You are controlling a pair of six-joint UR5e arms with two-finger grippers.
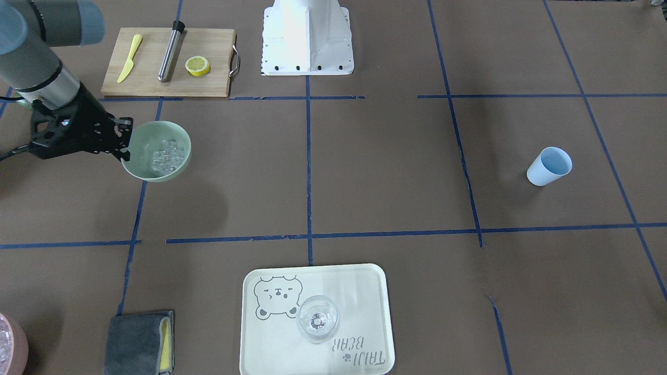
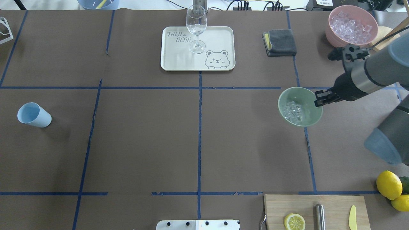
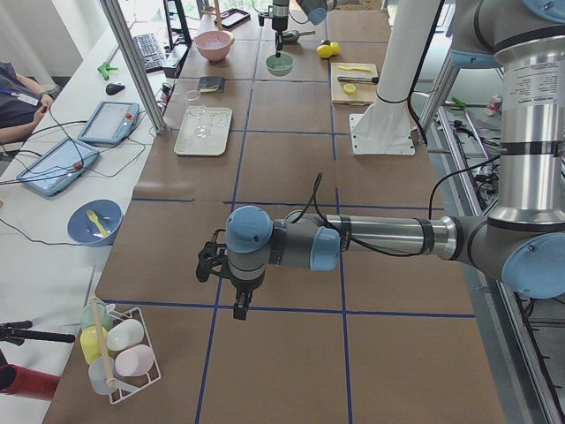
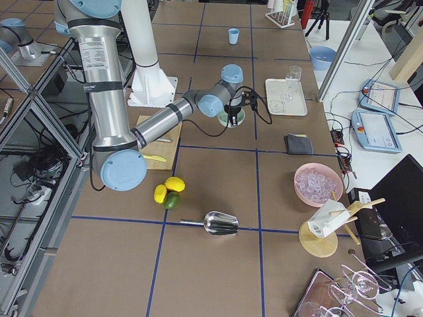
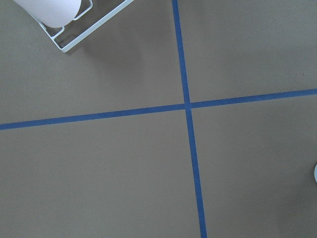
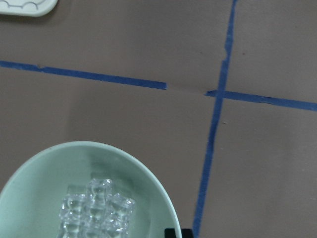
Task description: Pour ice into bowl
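nearest the robot's base, a wooden cutting board (image 2: 335, 206) carries a lemon half (image 2: 294, 221), a steel muddler (image 2: 319, 217) and a yellow knife (image 2: 352, 217).

middle zone, robot's right side: the bowl (image 2: 303, 95), pale mint green, contains the ice (image 2: 293, 111). the ice is a small pile of clear cubes gathered against the wall opposite the gripper. the bowl is beside a crossing of blue tape lines. its shadow falls offset on the brown paper; its base is clear of the table.

middle zone, robot's left side: a light blue cup (image 2: 33, 115) stands upright, well apart from the bowl.

far edge: a cream tray (image 2: 179, 54) holds an upright stemmed glass (image 2: 196, 24). a folded grey cloth (image 2: 281, 41) lies near the tray. a pink container (image 2: 330, 35) holds a larger heap of clear cubes (image 2: 351, 25).

right gripper (image 2: 318, 99): clamped on the bowl's rim on the side toward its arm. the wrist view shows one black fingertip (image 6: 173, 232) outside the rim.

left gripper (image 3: 237, 296): points down over the table, near a wire rack (image 3: 132, 362). it appears only in the side camera, so its opening cannot be determined.
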